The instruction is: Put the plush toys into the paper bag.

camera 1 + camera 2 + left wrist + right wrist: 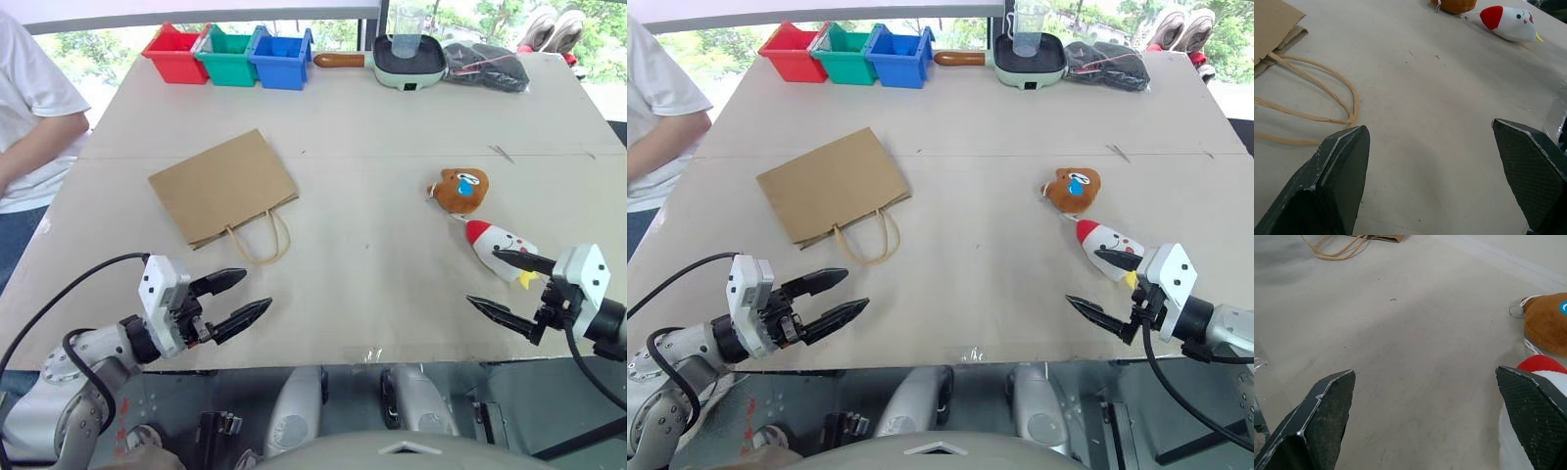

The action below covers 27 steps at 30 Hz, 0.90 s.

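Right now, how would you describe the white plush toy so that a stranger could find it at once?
Start at the big pale table and go to its near right part, close to the right claw. Two small plush toys lie there side by side. It is the white cone-shaped toy with a red tip; its neighbour, the orange-brown toy, is round.

- Paper bag (pixel 221 185) flat on the table (pixel 372 166), left of centre, handles toward the near edge.
- Two plush toys (pixel 460 189) on the right, well apart from the bag, side by side; cone-shaped toy (pixel 500 246) nearer.
- Three bins (pixel 228 56) in a row along the far edge, pan (pixel 409 59) right of them.
- Left gripper (pixel 231 301) at near-left edge, right gripper (pixel 507 285) near-right, just beside the cone-shaped toy.
- Person (pixel 29 108) at far left.
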Each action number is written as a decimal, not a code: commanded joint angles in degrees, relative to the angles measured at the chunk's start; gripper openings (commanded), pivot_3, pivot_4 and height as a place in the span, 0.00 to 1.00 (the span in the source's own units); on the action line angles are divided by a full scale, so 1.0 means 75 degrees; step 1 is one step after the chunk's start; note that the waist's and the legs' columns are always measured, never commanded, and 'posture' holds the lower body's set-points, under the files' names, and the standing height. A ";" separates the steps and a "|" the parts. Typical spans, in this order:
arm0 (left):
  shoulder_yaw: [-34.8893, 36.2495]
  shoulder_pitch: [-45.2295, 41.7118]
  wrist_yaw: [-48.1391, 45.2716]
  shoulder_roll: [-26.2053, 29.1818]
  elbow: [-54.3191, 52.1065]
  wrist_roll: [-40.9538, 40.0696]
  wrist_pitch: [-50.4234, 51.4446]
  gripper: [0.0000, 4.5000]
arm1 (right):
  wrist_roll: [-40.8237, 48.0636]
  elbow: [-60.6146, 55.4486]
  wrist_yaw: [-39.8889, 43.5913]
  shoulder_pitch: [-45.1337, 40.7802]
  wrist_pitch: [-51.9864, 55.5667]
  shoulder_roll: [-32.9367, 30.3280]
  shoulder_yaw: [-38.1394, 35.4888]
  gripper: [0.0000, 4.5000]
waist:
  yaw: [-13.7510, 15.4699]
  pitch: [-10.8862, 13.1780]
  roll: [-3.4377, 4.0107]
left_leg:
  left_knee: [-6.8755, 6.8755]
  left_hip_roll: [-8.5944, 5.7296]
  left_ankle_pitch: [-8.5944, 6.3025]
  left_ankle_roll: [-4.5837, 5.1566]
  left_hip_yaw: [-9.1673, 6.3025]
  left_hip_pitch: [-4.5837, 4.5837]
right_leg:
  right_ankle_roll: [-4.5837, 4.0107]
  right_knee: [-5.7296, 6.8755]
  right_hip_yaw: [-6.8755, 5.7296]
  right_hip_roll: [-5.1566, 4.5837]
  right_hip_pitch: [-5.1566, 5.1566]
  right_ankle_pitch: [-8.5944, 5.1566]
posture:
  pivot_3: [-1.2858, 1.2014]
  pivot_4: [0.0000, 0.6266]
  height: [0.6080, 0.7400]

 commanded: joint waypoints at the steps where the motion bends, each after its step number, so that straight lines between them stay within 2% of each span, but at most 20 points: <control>1: 0.0155 -0.0295 0.0117 -0.0026 0.0016 -0.0054 -0.0142 0.96 | 0.0158 -0.0376 -0.0135 -0.0040 -0.0038 0.0093 -0.0072 1.00 | 0.0001 0.0000 0.0000 | 0.0000 0.0000 0.0000 0.0000 0.0000 0.0000 | 0.0000 0.0000 0.0000 0.0000 0.0000 0.0000 | 0.52 0.24 1.00; 5: 0.0389 -0.1233 0.0387 0.0099 0.0785 0.0317 -0.0480 0.96 | 0.0332 -0.0628 -0.0465 -0.0675 -0.0059 0.0600 0.0679 1.00 | -0.0004 0.0001 0.0000 | 0.0000 0.0001 0.0001 -0.0001 -0.0008 0.0004 | 0.0001 0.0007 -0.0009 0.0009 0.0002 -0.0002 | 0.52 0.24 1.00; 8: 0.0496 -0.1430 0.0261 0.0462 0.1427 0.1140 -0.1191 0.96 | 0.0386 -0.0774 -0.0412 -0.0873 -0.0001 0.0731 0.1087 1.00 | -0.0038 0.0003 -0.0002 | 0.0002 -0.0005 0.0001 -0.0001 -0.0006 0.0006 | 0.0003 0.0011 -0.0010 0.0018 0.0000 -0.0003 | 0.52 0.24 1.00; 11: 0.0481 -0.1581 0.0219 0.0932 0.2374 0.2405 -0.2544 0.96 | 0.0290 -0.0777 -0.0408 -0.0906 -0.0061 0.0770 0.1390 1.00 | -0.0024 0.0001 -0.0006 | -0.0012 -0.0005 0.0000 -0.0001 -0.0005 0.0005 | -0.0004 0.0003 -0.0005 0.0010 -0.0003 0.0001 | 0.52 0.24 1.00; 14: 0.0164 -0.1842 0.0035 0.1250 0.3166 0.3313 -0.3970 0.96 | 0.0185 -0.0764 -0.0464 -0.0922 -0.0146 0.0830 0.1619 1.00 | 0.0005 0.0002 -0.0007 | -0.0021 -0.0014 0.0000 -0.0001 -0.0006 0.0001 | 0.0017 -0.0003 -0.0010 0.0003 -0.0007 0.0015 | 0.52 0.24 1.00; 18: -0.0523 -0.2275 0.0002 0.1325 0.3795 0.4196 -0.5214 0.96 | 0.0106 -0.0747 -0.0577 -0.0990 -0.0213 0.0913 0.1753 1.00 | 0.0032 0.0002 -0.0008 | -0.0021 -0.0013 0.0001 -0.0001 -0.0007 -0.0001 | -0.0005 -0.0003 -0.0011 -0.0010 -0.0007 0.0002 | 0.52 0.24 1.00; 23: -0.1641 -0.3332 0.0351 0.0883 0.4263 0.4988 -0.5997 0.96 | -0.0083 -0.0838 -0.0774 -0.0915 -0.0273 0.0997 0.1810 1.00 | 0.0040 0.0000 -0.0013 | -0.0018 -0.0013 0.0001 -0.0001 -0.0006 -0.0001 | 0.0020 0.0004 -0.0023 -0.0005 -0.0004 0.0018 | 0.52 0.24 1.00; 24: -0.1776 -0.3446 0.0318 0.0816 0.4337 0.4995 -0.6100 0.85 | -0.0110 -0.0877 -0.0809 -0.0869 -0.0292 0.1002 0.1821 1.00 | 0.0028 0.0000 -0.0013 | -0.0017 -0.0012 0.0001 -0.0001 -0.0006 -0.0001 | 0.0021 0.0005 -0.0020 -0.0004 -0.0004 0.0018 | 0.52 0.24 1.00; 25: -0.1886 -0.3531 0.0274 0.0779 0.4405 0.4995 -0.6209 0.80 | -0.0128 -0.0915 -0.0845 -0.0837 -0.0299 0.1006 0.1837 1.00 | 0.0000 0.0000 -0.0013 | -0.0017 -0.0012 0.0001 -0.0001 -0.0007 -0.0001 | 0.0022 0.0005 -0.0017 -0.0004 -0.0004 0.0019 | 0.52 0.24 1.00; 27: -0.1990 -0.3635 0.0233 0.0757 0.4553 0.4944 -0.6401 0.60 | -0.0170 -0.0990 -0.0924 -0.0811 -0.0292 0.1016 0.1892 1.00 | -0.0055 0.0000 -0.0013 | -0.0018 -0.0012 0.0001 -0.0001 -0.0008 0.0000 | 0.0023 0.0010 -0.0012 -0.0004 -0.0007 0.0020 | 0.52 0.24 1.00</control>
